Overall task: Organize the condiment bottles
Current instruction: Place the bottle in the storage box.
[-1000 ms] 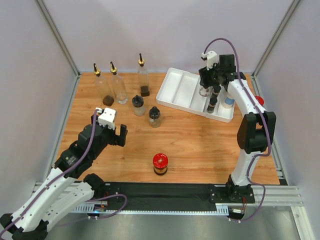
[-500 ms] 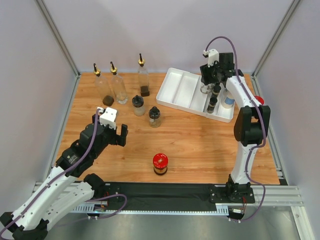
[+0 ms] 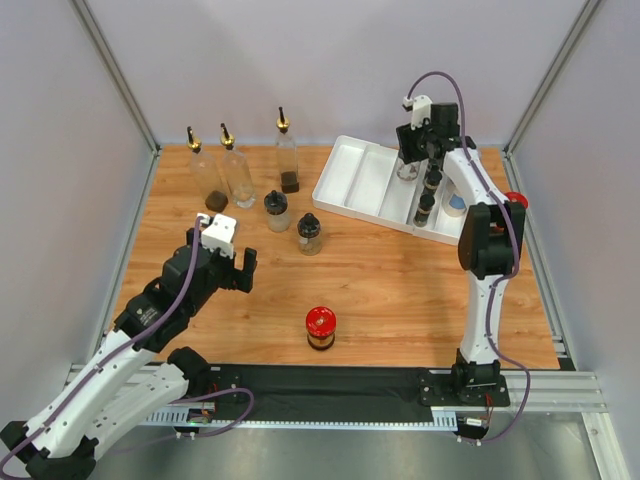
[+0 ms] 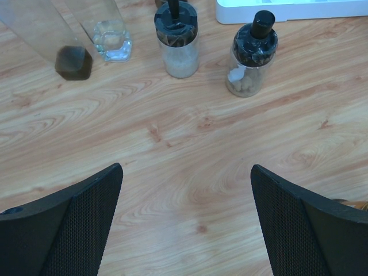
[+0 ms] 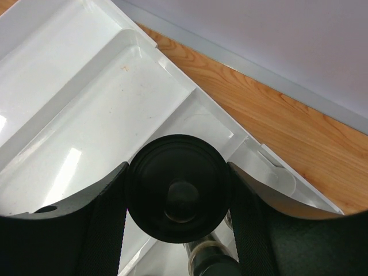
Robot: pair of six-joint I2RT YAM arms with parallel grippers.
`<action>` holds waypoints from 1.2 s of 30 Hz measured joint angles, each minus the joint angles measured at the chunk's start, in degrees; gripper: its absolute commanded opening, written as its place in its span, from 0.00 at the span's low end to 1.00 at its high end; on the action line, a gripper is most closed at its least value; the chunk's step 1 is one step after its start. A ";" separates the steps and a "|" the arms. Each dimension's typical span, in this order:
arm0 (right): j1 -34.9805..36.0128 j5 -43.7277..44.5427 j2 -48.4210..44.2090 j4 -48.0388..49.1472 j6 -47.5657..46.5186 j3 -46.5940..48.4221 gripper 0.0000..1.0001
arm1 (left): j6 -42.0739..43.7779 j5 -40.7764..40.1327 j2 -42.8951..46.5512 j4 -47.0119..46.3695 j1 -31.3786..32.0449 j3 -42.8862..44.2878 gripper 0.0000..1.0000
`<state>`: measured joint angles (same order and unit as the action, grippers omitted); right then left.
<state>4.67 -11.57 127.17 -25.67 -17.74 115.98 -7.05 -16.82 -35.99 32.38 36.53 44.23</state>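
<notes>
The right gripper (image 5: 178, 195) clamps a black-capped jar (image 5: 172, 167) by its cap above the white tray's (image 3: 352, 180) right-hand compartment, beside a few stowed jars (image 3: 427, 205); I judge the task under half done. 3 tall pourer bottles (image 3: 238, 172), 2 loose capped jars (image 3: 309, 233) and a red-lidded jar (image 3: 320, 327) wait on the wood. The left gripper (image 4: 184, 221) hovers wide open, empty, with free room around it, and the tray's left compartments are bare.

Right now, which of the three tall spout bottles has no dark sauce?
The middle tall bottle: its base is clear, while the left bottle and the right bottle each show dark liquid at the bottom.
</notes>
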 measured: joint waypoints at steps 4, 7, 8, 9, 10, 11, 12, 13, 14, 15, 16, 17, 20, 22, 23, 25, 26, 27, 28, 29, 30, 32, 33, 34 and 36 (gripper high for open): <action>0.00 1.22 1.92 0.31 0.00 0.74 0.15 | 0.00 0.00 -0.52 0.00 0.00 0.00 1.00; 0.00 1.51 3.02 0.81 0.15 0.98 0.19 | 0.00 0.00 -0.92 0.00 0.00 0.00 1.00; 0.02 1.62 3.30 0.98 0.17 1.05 0.20 | 0.00 0.00 -1.01 0.02 0.02 0.00 1.00; 0.02 1.66 3.65 1.16 0.17 1.11 0.22 | 0.02 0.00 -1.07 0.00 0.00 0.00 1.00; 0.02 1.73 3.96 1.18 0.17 1.31 0.28 | 0.02 0.00 -1.16 0.02 0.02 0.00 1.00; 0.02 1.86 4.20 1.27 0.17 1.44 0.32 | 0.04 0.00 -1.22 0.02 0.00 0.00 1.00; 0.02 2.05 4.46 1.38 0.17 1.55 0.36 | 0.07 -0.02 -1.27 0.02 0.00 0.00 1.00; 0.02 2.12 4.68 1.53 0.17 1.70 0.43 | 0.11 -0.02 -1.36 0.00 0.00 0.00 1.00; 0.00 2.25 4.87 1.79 0.15 1.77 0.46 | 0.11 -0.02 -1.40 0.02 0.00 0.00 1.00; 0.02 2.36 4.98 1.95 0.17 1.77 0.49 | 0.13 -0.02 -1.42 0.02 0.00 0.00 1.00; 0.02 2.47 5.01 1.99 0.17 1.77 0.54 | 0.13 -0.04 -1.46 0.02 0.00 0.00 1.00; 0.02 2.51 5.01 1.99 0.15 1.77 0.57 | 0.13 -0.04 -1.46 0.02 0.02 0.00 1.00; 0.02 2.56 5.01 2.40 0.15 1.77 0.70 | 0.13 -0.04 -1.46 0.02 0.00 0.00 1.00; 0.02 2.64 5.01 2.49 0.04 1.77 0.78 | 0.15 -0.07 -1.46 0.02 0.00 0.00 1.00; 0.00 2.69 5.01 2.80 -0.15 1.77 0.80 | 0.15 -0.07 -1.44 0.02 0.00 0.00 1.00; 0.00 2.89 4.94 3.30 -0.26 1.73 0.85 | 0.13 -0.07 -1.33 0.02 0.02 0.00 1.00; 0.00 2.99 4.87 3.61 -0.26 1.60 0.86 | 0.13 -0.09 -1.27 0.02 0.00 0.00 1.00; 0.00 3.02 4.68 3.96 -0.31 1.22 0.88 | 0.15 -0.11 -1.18 0.02 0.00 0.00 1.00; 0.00 3.06 4.48 4.07 -0.33 0.83 0.90 | 0.15 -0.13 -1.07 0.02 0.00 0.00 1.00; 0.00 3.08 4.22 4.17 -0.37 0.42 0.92 | 0.13 -0.15 -0.96 0.02 0.00 0.00 1.00; 0.00 3.10 3.89 4.17 -0.39 -0.02 0.93 | 0.13 -0.15 -0.85 0.02 0.00 0.00 1.00; 0.00 3.08 3.08 4.17 -0.48 -0.83 0.98 | 0.15 -0.20 -0.68 0.02 0.00 0.00 1.00; 0.00 3.04 2.56 4.09 -0.50 -1.22 0.99 | 0.15 -0.20 -0.63 0.02 0.02 0.00 1.00; 0.00 2.95 1.90 4.02 -0.52 -1.49 1.00 | 0.15 -0.20 -0.55 0.02 0.00 0.00 1.00; 0.00 2.43 0.22 3.43 -0.55 -1.73 1.00 | 0.15 -0.17 -0.52 0.02 0.00 0.00 1.00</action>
<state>4.67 -9.15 127.39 -22.24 -18.28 114.26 -6.90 -16.99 -36.51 32.40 36.53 44.23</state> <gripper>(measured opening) 0.997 0.996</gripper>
